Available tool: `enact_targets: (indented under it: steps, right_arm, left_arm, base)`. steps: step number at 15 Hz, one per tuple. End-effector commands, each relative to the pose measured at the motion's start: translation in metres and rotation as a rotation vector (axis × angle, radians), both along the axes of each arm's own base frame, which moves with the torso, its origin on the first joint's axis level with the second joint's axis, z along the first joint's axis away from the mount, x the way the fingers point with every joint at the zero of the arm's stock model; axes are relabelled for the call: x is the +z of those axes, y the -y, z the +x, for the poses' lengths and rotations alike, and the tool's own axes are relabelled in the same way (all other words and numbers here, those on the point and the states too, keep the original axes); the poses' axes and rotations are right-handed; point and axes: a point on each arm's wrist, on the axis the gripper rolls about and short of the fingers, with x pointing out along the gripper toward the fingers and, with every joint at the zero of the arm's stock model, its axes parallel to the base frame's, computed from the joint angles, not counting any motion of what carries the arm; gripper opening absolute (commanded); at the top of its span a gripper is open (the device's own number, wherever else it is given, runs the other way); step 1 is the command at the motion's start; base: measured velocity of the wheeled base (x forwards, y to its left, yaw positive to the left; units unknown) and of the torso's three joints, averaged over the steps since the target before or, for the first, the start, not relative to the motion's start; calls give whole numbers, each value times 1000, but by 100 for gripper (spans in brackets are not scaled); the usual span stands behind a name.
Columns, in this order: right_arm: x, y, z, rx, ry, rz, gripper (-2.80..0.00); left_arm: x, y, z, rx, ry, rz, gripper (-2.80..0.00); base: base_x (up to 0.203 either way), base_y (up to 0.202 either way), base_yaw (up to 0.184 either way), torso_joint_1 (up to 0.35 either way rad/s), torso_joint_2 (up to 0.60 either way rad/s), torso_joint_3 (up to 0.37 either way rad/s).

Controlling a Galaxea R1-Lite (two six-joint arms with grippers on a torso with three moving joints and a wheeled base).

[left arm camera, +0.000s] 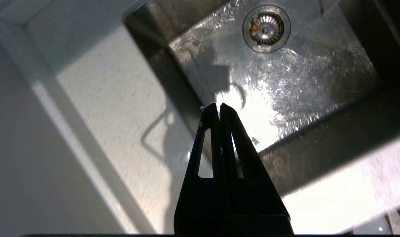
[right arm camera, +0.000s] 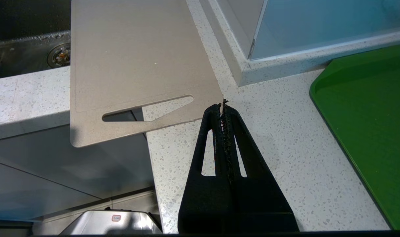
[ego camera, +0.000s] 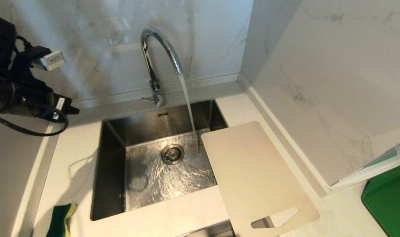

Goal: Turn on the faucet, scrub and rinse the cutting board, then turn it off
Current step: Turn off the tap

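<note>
The chrome faucet [ego camera: 155, 62] stands behind the steel sink [ego camera: 114, 164], and a stream of water [ego camera: 187, 98] runs from its spout into the basin. The off-white cutting board [ego camera: 252, 174] lies flat on the counter right of the sink, its far end over the basin and its handle cutout [ego camera: 275, 218] past the counter's front edge. The board [right arm camera: 134, 62] also shows at the upper left of the right wrist view. My left arm [ego camera: 18, 85] hangs high at the far left; its gripper [left arm camera: 219, 106] is shut and empty above the sink's left rim. My right gripper [right arm camera: 222, 107] is shut and empty, just off the board's near corner.
A green and yellow sponge [ego camera: 60, 221] lies on the counter at the front left of the sink. A green mat [ego camera: 389, 200] sits on the counter at the far right, beside a marble wall corner [ego camera: 318, 115]. The drain [ego camera: 172, 154] is wet.
</note>
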Motion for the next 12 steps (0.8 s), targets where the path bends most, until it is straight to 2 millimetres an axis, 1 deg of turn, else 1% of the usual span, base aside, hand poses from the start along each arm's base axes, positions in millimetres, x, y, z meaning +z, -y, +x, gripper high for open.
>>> enact_targets:
  steps: [1, 3, 5, 8, 12]
  right_arm:
    - [0, 0, 0, 1, 1, 0, -280]
    - [0, 0, 0, 1, 1, 0, -280]
    - [0, 0, 0, 1, 2, 0, -280]
    - [0, 0, 0, 1, 2, 0, -280]
    - [0, 0, 0, 1, 1, 0, -280]
  left_arm:
    - [-36, 27, 51, -22, -69, 23, -280]
    - [-55, 51, 73, -43, -85, 4, -280]
    - [-67, 62, 89, -41, -102, -25, -280]
    - [-73, 72, 111, -46, -82, -50, -280]
    - [-76, 89, 139, -45, 21, -125, -280]
  base:
    - [0, 0, 0, 0, 0, 0]
    - [0, 0, 0, 0, 0, 0]
    - [0, 0, 0, 0, 0, 0]
    - [0, 0, 0, 0, 0, 0]
    - [0, 0, 0, 0, 0, 0]
